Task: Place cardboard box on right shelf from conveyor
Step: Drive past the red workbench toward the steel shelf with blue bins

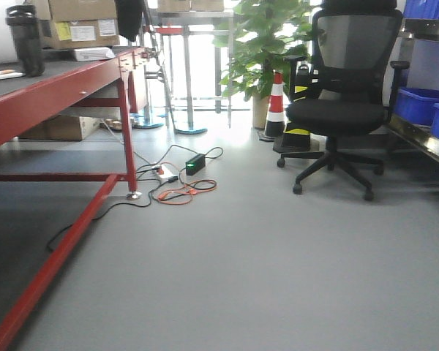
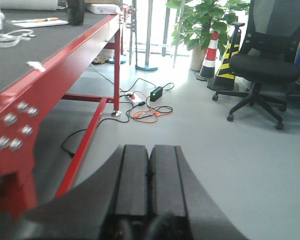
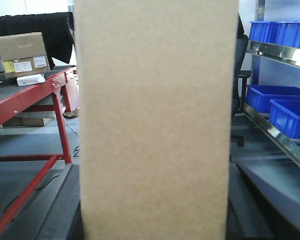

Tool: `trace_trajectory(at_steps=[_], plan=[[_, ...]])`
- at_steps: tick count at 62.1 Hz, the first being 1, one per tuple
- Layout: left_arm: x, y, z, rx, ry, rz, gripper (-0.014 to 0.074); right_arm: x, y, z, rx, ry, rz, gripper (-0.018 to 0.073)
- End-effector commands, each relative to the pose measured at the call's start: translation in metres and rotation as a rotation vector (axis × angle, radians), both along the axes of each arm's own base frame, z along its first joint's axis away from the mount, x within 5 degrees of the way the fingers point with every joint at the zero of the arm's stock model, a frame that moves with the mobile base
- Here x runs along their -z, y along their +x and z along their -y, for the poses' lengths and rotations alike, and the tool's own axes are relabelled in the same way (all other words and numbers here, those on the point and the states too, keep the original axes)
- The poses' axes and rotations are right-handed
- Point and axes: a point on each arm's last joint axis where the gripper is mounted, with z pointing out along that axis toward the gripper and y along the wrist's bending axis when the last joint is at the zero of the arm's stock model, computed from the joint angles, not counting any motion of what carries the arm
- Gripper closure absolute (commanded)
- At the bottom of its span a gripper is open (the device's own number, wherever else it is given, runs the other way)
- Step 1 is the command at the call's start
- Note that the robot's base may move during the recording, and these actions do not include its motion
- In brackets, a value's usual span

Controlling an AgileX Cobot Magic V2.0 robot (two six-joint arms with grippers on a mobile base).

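Observation:
The plain tan cardboard box (image 3: 155, 115) fills the middle of the right wrist view, standing tall and close to the camera. My right gripper (image 3: 153, 172) is shut on it, with dark fingers (image 3: 60, 210) showing on either side of the box. The right shelf (image 3: 272, 134) is a shiny steel ledge to the right of the box, also seen at the edge of the front view as the right shelf (image 1: 424, 142). My left gripper (image 2: 149, 148) is shut with nothing between its fingers, hanging over the grey floor. The conveyor is out of view.
A red-framed table (image 1: 73, 80) with a dark top stands on the left, with labelled boxes (image 3: 24, 54) on it. Blue bins (image 3: 285, 107) sit on the shelf. A black office chair (image 1: 347, 110), a traffic cone (image 1: 276, 106), a potted plant (image 1: 260, 44) and floor cables (image 1: 183, 179) lie ahead.

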Motion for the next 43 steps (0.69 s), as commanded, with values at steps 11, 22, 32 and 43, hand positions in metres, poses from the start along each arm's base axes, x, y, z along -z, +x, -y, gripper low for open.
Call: trace_trajectory(at_steps=[11, 22, 32, 43], plan=[[-0.0049, -0.0001, -0.0003, -0.004, -0.010, 0.084, 0.0713, -0.0190, -0.0026, 0.0003, 0.009, -0.015, 0.129, 0.0505], [-0.0049, -0.0001, -0.0003, -0.004, -0.010, 0.084, 0.0712, -0.0190, -0.0026, 0.0003, 0.009, -0.015, 0.129, 0.0505], [-0.0049, -0.0001, -0.0003, -0.004, -0.010, 0.084, 0.0713, -0.0190, -0.0026, 0.0003, 0.009, -0.015, 0.129, 0.0505], [-0.0049, -0.0001, -0.0003, -0.004, -0.010, 0.084, 0.0713, -0.0190, -0.0026, 0.0003, 0.009, -0.015, 0.129, 0.0505]])
